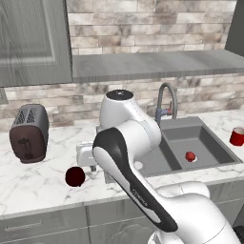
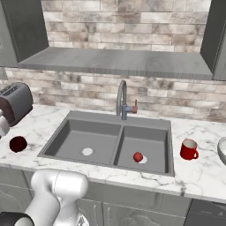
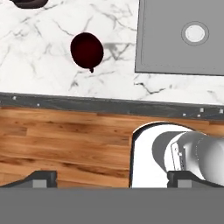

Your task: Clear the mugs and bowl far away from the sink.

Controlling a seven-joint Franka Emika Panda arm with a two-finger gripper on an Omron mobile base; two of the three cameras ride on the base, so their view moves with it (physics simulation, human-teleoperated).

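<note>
Figure: progress of clearing the mugs and bowl from around the sink, read from the near tabletop edge to the back wall.

Nearest, in the hand view, the gripper [image 3: 111,178] looks straight down past the tabletop's [image 2: 194,176] front edge at the wooden floor [image 3: 61,140]; its two finger tips [image 3: 41,178] stand wide apart at the bottom of that view with nothing between them.

On the marble just behind the edge, the dark maroon mug [image 1: 75,176] sits at about 9 o'clock from the sink [image 2: 110,141], between it and the toaster [image 1: 29,133], near the sink's left rim and apart from it. It is not held.

Further in, a small red round object [image 2: 138,156] lies in the right basin; what it is cannot be told.

At about 3 o'clock from the sink the bright red mug [image 2: 189,150] stands upright just beside the right rim, handle away from the basin. Past it, at the frame edge, the rim of the pale bowl [image 2: 222,150] shows.

At the back, the tap [image 2: 122,99] rises at 12 o'clock.

Judgement: no item looks far from the sink yet. The maroon mug, nearest the hand, appears the likely first pick; all three moves seem to remain.
</note>
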